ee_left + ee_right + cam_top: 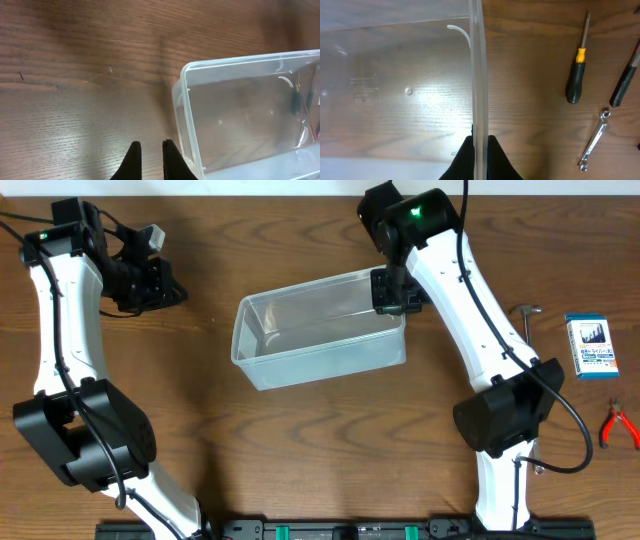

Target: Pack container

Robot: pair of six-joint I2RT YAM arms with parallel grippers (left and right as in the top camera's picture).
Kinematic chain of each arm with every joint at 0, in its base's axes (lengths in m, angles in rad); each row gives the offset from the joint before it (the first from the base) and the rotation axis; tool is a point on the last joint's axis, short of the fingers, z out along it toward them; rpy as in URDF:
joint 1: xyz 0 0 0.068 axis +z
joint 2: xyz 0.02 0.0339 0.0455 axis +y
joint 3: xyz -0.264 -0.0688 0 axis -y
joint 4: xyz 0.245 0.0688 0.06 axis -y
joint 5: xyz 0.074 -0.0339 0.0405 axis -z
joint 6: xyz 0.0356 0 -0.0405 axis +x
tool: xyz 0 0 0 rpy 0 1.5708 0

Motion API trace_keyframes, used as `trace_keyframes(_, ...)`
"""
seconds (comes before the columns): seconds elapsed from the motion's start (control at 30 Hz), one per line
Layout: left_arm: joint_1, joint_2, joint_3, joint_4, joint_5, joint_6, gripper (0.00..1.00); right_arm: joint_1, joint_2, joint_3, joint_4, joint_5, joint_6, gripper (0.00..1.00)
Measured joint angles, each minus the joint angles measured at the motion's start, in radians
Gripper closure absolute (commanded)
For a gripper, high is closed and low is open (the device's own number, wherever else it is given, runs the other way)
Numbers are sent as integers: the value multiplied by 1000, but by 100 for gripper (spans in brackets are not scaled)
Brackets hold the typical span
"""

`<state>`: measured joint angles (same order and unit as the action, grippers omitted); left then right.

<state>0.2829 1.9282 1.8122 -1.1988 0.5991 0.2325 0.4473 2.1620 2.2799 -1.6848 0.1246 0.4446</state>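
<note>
The container [330,366] is a clear plastic tub with nothing in it, held up at a slight angle above the middle of the table. My right gripper [393,293] is shut on its right-hand wall, one finger inside and one outside; the right wrist view shows the fingers [480,144] pinching the wall [479,75]. My left gripper [163,284] hovers to the left of the tub and apart from it. In the left wrist view its fingers [150,148] are nearly together with nothing between them, just beside the tub's corner [183,95].
Right of the tub lie a yellow-and-black screwdriver [576,75], a black-handled tool [624,85] and a small wrench [594,142]. Further right are a metal tool [526,310], a blue-and-white box [590,347] and red pliers [618,425].
</note>
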Motion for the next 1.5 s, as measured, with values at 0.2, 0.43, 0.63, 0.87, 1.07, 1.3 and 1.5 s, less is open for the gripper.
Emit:
trace_keyframes(0.2,0,0,0,0,0,0,94,0,0,0,-6,0,0,99)
trace_keyframes(0.43,0,0,0,0,0,0,94,0,0,-32,56,-1,-9,99)
trace_keyframes(0.63,0,0,0,0,0,0,94,0,0,-135,140,-20,-11,99)
trace_keyframes(0.87,0,0,0,0,0,0,94,0,-1,-174,176,-28,-12,99)
trace_keyframes(1.07,0,0,0,0,0,0,94,-9,-1,-203,198,-31,-13,99)
trace_keyframes(1.3,0,0,0,0,0,0,94,-19,-5,-285,268,-30,-19,99)
trace_keyframes(1.5,0,0,0,-1,0,0,94,-19,-5,-305,308,-30,-18,99)
